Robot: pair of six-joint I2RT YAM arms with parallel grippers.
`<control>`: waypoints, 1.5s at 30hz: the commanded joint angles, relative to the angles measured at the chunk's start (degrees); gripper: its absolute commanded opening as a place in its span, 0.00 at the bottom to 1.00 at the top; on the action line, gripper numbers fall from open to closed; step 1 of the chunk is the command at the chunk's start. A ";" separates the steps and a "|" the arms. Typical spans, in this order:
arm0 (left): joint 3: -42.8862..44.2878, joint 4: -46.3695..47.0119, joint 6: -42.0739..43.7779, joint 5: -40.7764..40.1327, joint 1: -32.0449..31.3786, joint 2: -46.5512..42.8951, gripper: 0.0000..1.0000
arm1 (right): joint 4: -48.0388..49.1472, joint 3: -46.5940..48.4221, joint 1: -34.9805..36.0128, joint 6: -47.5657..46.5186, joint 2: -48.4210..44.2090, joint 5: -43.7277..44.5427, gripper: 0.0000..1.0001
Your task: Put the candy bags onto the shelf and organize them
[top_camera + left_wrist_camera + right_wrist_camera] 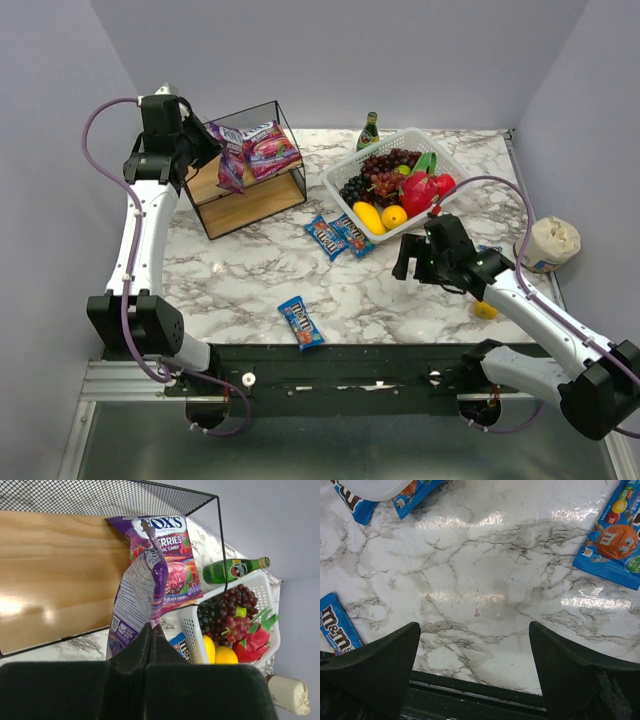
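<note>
Overhead and wrist views of a two-arm bench rig. The left end effector is clamped together on the edge of a flat purple-magenta film candy bag, which hangs over the upper board of the two-tier black-wire shelf with light wooden boards. Whether the bag's free end touches the board cannot be told. A second purple-magenta bag lies printed side up on the same board, just beside the held one and partly overlapped by it in the left wrist view. The right end effector hovers with its fingers wide apart over bare white marble bench, gripping nothing. Of the small blue candy packets with brown lettering, two lie side by side just in front of the white plastic lattice basket of fruit, and one lies alone near the bench's near edge. The bags are judged light, limp and slick: the film buckles under a pinch and the loose sweets inside shift, so a held bag sags. The crimped end seal is the firmest place to grip. The packets lie flat, so a finger must straddle a short end or the narrow width.
</note>
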 commanded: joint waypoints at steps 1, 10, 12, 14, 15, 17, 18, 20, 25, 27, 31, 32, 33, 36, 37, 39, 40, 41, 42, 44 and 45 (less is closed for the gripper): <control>3.50 3.86 -0.26 3.03 1.90 2.42 0.00 | -0.80 1.85 -0.95 -0.90 0.83 2.45 0.98; -0.09 4.57 0.70 1.01 5.50 5.77 0.00 | -0.54 2.64 -1.92 -1.60 2.15 2.10 0.99; -0.71 4.13 1.23 -0.74 5.77 5.77 0.00 | -0.45 2.55 -2.44 -1.69 2.50 2.02 0.99; -1.41 3.60 2.37 -2.07 5.94 5.86 0.00 | -0.36 2.46 -2.53 -1.77 2.68 1.58 0.99; -1.59 2.99 2.90 -2.59 5.95 6.03 0.00 | -0.27 2.37 -2.62 -1.78 2.76 1.57 0.99; -1.42 2.11 4.22 -4.79 5.95 6.12 0.00 | -0.18 2.20 -2.80 -1.86 2.76 1.14 0.99; -1.42 1.50 4.57 -5.49 6.03 6.30 0.00 | 0.08 2.11 -2.88 -1.86 2.76 1.05 0.99; -1.42 0.97 5.79 -7.25 6.03 6.47 0.00 | 0.17 1.94 -2.97 -1.86 2.85 0.79 0.99; -0.45 -0.62 7.91 -8.57 6.03 8.31 0.01 | 0.52 1.67 -3.15 -1.60 2.85 -0.09 0.99; 0.69 -1.40 8.61 -9.01 6.03 9.37 0.03 | 0.61 1.50 -3.24 -1.51 2.77 -0.18 0.99; 3.24 -2.81 9.32 -9.10 6.03 11.30 0.07 | 0.78 1.23 -3.32 -1.51 2.59 -0.62 0.99; 4.37 -3.16 9.41 -9.01 6.03 11.57 0.09 | 0.78 1.23 -3.24 -1.51 2.59 -0.62 0.99; 4.91 -3.69 9.41 -9.01 6.12 11.92 0.17 | 0.78 1.23 -3.24 -1.51 2.50 -0.71 0.99; 6.32 -4.22 9.41 -10.33 6.03 11.92 0.36 | 0.78 1.23 -3.32 -1.51 2.24 -0.80 0.99; 6.75 -4.40 9.23 -10.25 6.03 11.75 0.38 | 0.78 1.23 -3.32 -1.60 2.06 -0.89 0.99; 7.90 -4.66 9.14 -10.07 6.03 11.31 0.44 | 0.87 0.97 -3.32 -1.51 1.89 -0.97 0.99; 8.25 -4.92 9.06 -10.07 6.03 11.13 0.44 | 0.96 0.97 -3.32 -1.42 1.80 -1.06 0.99; 9.21 -5.19 9.23 -10.16 6.03 10.96 0.45 | 0.87 0.88 -3.32 -1.42 1.71 -1.15 0.99; 9.74 -5.80 9.23 -10.16 6.12 10.61 0.45 | 0.87 0.88 -3.32 -1.34 1.71 -1.24 0.99; 11.14 -6.33 9.41 -10.33 6.03 10.43 0.46 | 0.96 0.88 -3.32 -1.34 1.71 -1.33 0.99; 11.50 -6.77 9.41 -10.42 6.03 10.08 0.46 | 0.96 0.88 -3.32 -1.34 1.80 -1.50 0.99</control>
